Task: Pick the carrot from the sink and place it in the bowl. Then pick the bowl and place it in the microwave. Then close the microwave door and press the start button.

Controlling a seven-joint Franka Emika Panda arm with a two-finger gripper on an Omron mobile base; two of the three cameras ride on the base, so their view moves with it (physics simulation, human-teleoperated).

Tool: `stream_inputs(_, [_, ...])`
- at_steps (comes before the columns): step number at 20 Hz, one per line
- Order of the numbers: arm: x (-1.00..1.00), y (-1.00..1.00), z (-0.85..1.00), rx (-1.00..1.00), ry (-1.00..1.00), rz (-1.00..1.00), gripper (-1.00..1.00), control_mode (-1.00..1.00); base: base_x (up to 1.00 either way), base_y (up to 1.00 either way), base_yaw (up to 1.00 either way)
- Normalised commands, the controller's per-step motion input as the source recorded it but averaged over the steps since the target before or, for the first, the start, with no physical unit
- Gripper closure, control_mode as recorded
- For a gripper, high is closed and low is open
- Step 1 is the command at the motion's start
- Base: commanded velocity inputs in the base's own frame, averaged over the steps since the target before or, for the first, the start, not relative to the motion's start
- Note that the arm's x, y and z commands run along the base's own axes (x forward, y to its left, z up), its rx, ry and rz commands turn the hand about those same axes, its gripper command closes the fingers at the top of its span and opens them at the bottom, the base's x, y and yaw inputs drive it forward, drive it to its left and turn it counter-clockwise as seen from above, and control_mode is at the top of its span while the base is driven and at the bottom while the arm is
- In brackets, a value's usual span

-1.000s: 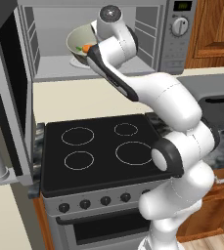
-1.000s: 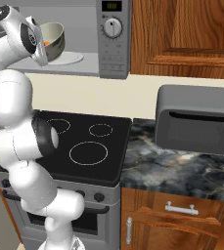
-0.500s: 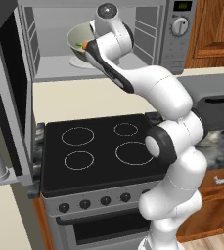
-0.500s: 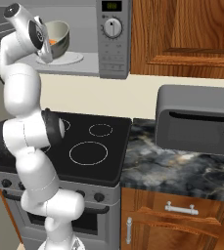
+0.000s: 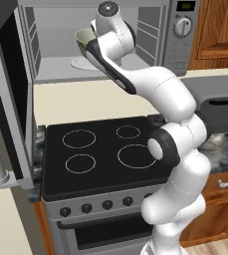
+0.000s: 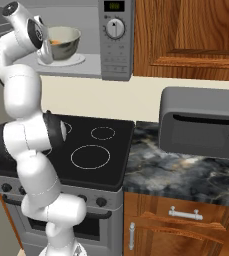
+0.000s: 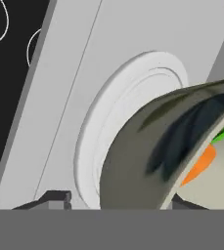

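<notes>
Bowl (image 6: pixel 65 42) on microwave (image 6: pixel 117 55) turntable plate (image 7: pixel 113 102)

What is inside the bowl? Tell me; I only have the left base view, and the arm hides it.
Observer: The carrot lies inside the bowl; the hand view shows its orange body and green tip.
Operator: Report where the bowl sits.
Observer: In the right base view it is upright and appears to rest on the white turntable plate inside the microwave.
</notes>
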Motion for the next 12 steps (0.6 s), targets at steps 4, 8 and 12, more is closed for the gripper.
stream_inputs(4, [-0.86, -0.01, 0.00, 0.00, -0.16, -0.01, -1.00, -1.00, 0.00, 0.00, 0.00])
stream_inputs(8, [-1.00, -0.10, -0.16, 0.00, -0.26, -0.02, -1.00, -1.00, 0.00, 0.00, 0.00])
stream_inputs(12, [-1.00, -0.19, -0.39, 0.03, -0.11, -0.03, -1.00, -1.00, 0.00, 0.00, 0.00])
